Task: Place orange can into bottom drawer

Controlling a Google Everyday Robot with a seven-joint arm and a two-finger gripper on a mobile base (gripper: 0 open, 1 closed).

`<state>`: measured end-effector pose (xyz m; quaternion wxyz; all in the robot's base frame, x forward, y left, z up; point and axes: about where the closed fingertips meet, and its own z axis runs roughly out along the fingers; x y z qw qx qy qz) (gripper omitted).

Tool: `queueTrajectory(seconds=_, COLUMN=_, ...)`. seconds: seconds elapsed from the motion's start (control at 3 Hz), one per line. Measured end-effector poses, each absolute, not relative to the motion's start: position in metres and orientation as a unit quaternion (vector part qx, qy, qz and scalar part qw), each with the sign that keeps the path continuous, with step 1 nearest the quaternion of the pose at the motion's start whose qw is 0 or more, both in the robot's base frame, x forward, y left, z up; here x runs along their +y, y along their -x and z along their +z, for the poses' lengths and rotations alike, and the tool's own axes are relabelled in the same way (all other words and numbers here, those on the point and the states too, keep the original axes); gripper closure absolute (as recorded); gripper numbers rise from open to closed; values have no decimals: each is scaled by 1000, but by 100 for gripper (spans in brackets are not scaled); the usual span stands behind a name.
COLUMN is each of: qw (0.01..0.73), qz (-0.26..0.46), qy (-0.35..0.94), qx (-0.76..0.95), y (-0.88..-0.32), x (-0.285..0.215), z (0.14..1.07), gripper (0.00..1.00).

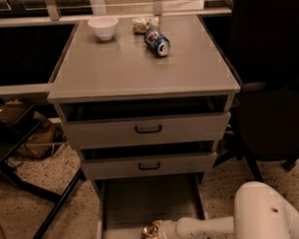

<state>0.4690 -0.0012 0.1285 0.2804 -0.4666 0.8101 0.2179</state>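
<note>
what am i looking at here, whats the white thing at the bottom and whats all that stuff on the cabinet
The white shape at bottom right is a robot's arm. The robot rolls on a base and has just this one arm. At the arm's end is the tool, the part that grasps. It is low inside the open bottom drawer, with the orange can at its tip. There is one camera view, looking down at the cabinet's front; where the camera is mounted is not on record. On the cabinet top are a bowl, a packet and a blue can lying on its side.
</note>
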Motion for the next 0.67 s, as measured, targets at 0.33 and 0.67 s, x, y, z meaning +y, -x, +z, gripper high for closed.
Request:
queueTrajectory(seconds=0.33, qw=280, qz=218, qy=467, qx=810, y=-469, x=-1, z=128, gripper=0)
queueTrajectory(seconds=0.67, qw=280, qz=218, qy=467, qx=810, y=-469, x=-1, z=128, gripper=0)
